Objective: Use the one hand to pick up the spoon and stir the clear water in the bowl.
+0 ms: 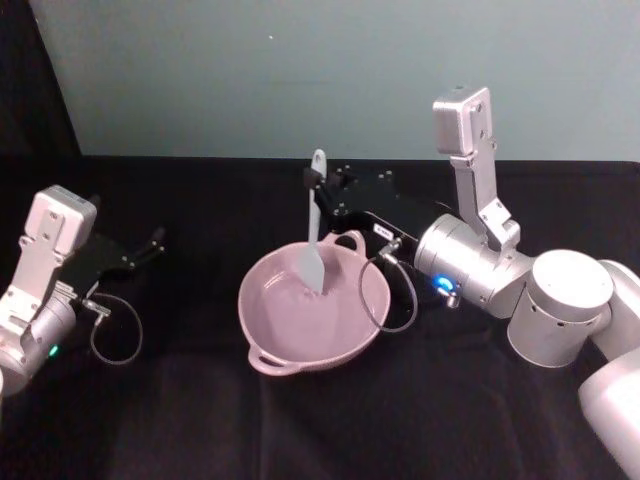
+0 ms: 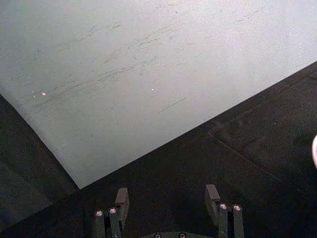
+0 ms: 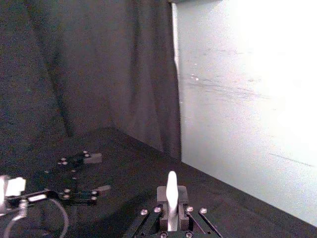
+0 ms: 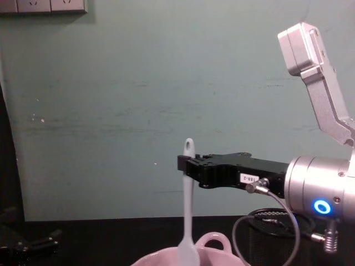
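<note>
The right gripper [image 1: 313, 186] [image 4: 186, 164] is shut on the spoon [image 1: 315, 225] [image 4: 187, 221], which is clamped high on its handle, just under the small hole at the end. In the right wrist view the handle tip [image 3: 172, 190] is seen standing up between the two fingers of this gripper [image 3: 172, 210], which are pressed against it on either side. The spoon is held nearly upright, with its flat head lowered inside the pale pink bowl [image 1: 345, 335] [image 4: 213, 241], toward the 12 o'clock part of the basin. Whether the head is touching the bottom cannot be told.

The gripper is carried above the bowl's rim at about 12 o'clock, and its silver wrist is stretched away toward 3 o'clock, where a blue light is lit and a grey cable [image 1: 398, 300] is looped down beside the bowl. The bowl is set on the black cloth [image 1: 200, 420] with its small loop handles at roughly 1 and 7 o'clock.

The left gripper [image 1: 156, 240] [image 2: 167, 197] is parked at 9 o'clock from the bowl, well apart from it, with its fingers spread and nothing held between them.
</note>
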Tool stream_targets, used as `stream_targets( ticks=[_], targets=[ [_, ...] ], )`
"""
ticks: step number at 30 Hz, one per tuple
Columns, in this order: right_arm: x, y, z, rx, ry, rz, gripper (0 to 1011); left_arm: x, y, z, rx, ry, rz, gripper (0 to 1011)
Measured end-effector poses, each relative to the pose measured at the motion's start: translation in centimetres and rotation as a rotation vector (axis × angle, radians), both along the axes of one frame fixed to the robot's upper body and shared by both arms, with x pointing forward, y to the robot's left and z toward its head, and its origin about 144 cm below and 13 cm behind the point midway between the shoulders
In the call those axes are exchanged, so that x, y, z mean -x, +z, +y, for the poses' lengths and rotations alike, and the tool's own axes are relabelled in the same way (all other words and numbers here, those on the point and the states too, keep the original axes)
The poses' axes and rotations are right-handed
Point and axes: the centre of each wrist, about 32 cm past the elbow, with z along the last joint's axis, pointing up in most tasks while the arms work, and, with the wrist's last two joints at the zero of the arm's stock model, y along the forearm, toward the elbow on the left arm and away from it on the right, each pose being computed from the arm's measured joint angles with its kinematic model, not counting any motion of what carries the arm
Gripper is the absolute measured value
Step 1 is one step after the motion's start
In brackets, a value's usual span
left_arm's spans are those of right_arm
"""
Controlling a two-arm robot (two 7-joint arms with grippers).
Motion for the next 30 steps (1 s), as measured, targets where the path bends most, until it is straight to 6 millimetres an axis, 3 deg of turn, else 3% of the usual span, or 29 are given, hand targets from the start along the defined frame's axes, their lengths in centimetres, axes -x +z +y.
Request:
stream_targets(
  ticks=[17, 30],
  targets=[
    [2.1, 1.5, -1.7, 0.062, -0.005, 0.048, 119, 0.0, 0.0, 0.0, 0.0, 0.0, 0.0, 1011],
    [3.1, 1.1, -0.1, 0.001, 0.128, 0.101, 119, 0.0, 0.0, 0.0, 0.0, 0.0, 0.0, 1011]
  ],
)
